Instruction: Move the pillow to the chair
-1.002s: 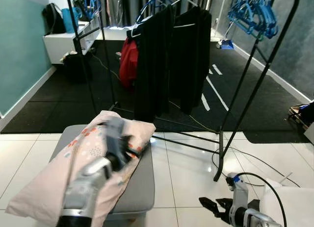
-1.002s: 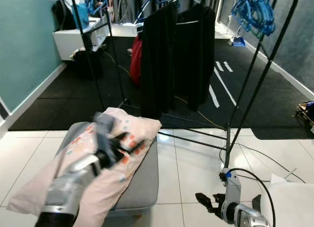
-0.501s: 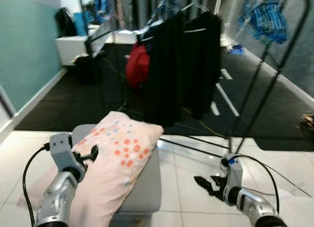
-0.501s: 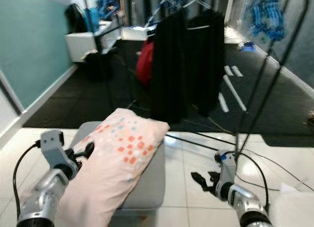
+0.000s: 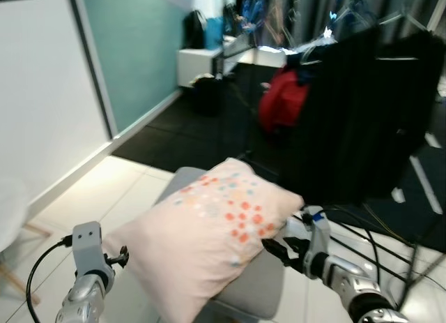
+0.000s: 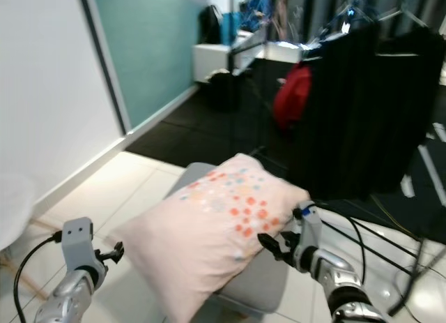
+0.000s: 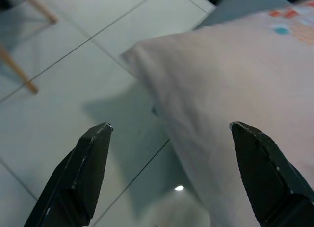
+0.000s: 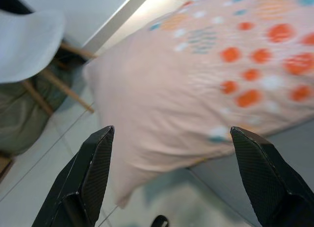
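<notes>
White tile floor, dotted pillow [image 5: 219,232] on grey ottoman [image 5: 261,288], left end effector [image 7: 169,138] and right end effector [image 8: 169,143] both released

The pillow [image 5: 217,229] sprawls over the grey stool [image 5: 259,289], its corners overhanging. Bare tiled floor [image 5: 104,197] lies open on the left side, reaching the white chair [image 8: 27,45]. Behind, a clothes rack [image 6: 376,107] of dark garments and cables [image 5: 380,232] crowd the right.
</notes>
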You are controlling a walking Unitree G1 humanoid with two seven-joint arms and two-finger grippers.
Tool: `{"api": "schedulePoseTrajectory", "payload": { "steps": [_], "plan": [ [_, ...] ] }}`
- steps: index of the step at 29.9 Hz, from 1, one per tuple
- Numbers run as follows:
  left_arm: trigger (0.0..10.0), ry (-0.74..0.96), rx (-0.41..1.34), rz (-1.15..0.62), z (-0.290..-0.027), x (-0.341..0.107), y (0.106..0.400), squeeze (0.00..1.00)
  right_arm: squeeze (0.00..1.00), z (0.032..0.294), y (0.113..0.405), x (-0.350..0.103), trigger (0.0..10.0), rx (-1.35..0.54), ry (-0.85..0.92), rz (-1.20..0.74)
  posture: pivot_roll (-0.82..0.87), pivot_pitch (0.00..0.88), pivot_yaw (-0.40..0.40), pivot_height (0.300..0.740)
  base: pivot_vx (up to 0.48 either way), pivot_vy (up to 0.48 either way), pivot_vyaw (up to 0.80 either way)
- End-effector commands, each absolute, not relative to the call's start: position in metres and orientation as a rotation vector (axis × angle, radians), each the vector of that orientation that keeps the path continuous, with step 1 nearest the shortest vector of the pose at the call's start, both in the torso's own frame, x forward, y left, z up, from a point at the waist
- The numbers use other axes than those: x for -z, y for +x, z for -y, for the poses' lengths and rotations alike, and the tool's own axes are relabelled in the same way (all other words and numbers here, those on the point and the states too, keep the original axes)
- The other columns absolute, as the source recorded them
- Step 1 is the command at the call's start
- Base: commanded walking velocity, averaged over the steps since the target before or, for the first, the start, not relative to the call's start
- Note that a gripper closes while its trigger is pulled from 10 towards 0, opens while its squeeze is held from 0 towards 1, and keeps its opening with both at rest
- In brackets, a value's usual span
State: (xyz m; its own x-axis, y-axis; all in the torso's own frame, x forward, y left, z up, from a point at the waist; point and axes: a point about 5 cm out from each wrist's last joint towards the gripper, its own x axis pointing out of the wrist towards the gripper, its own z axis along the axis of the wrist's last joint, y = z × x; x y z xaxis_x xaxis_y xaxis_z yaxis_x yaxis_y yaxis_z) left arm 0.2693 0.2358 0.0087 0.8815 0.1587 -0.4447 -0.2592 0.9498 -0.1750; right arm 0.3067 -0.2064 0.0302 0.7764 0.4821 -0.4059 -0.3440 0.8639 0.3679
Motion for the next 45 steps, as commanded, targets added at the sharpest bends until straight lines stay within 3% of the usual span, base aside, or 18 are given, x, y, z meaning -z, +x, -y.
{"api": "schedulePoseTrajectory", "payload": {
  "steps": [1,11,24,33,45],
  "plan": [
    [10.0,-0.275,-0.21,-0.448,-0.23,-0.004,0.268,0.0,0.0,0.21,0.309,-0.032,10.0,-0.416,0.289,-0.496,-0.16,0.0,-0.047,0.74,0.0,0.0,0.8],
    [10.0,-0.285,-0.168,-0.421,-0.22,0.0,0.27,0.0,0.0,0.224,0.33,-0.051,10.0,-0.165,0.31,-0.456,-0.17,0.0,-0.038,0.74,0.0,0.0,0.32],
    [10.0,-0.344,-0.146,-0.24,-0.228,-0.028,0.288,0.0,0.0,0.238,0.345,-0.071,10.0,-0.012,0.439,-0.374,-0.17,0.0,-0.034,0.69,0.0,0.0,0.0],
    [10.0,-0.32,-0.133,-0.236,-0.227,-0.03,0.289,0.0,0.0,0.238,0.346,-0.073,10.0,0.0,0.495,-0.367,-0.16,0.006,-0.031,0.65,0.0,0.0,0.0],
    [10.0,-0.363,-0.19,-0.224,-0.236,-0.029,0.284,0.0,0.0,0.221,0.349,-0.069,10.0,-0.023,0.528,-0.397,-0.16,0.053,-0.015,0.59,0.0,0.0,0.0]
  ]
}}
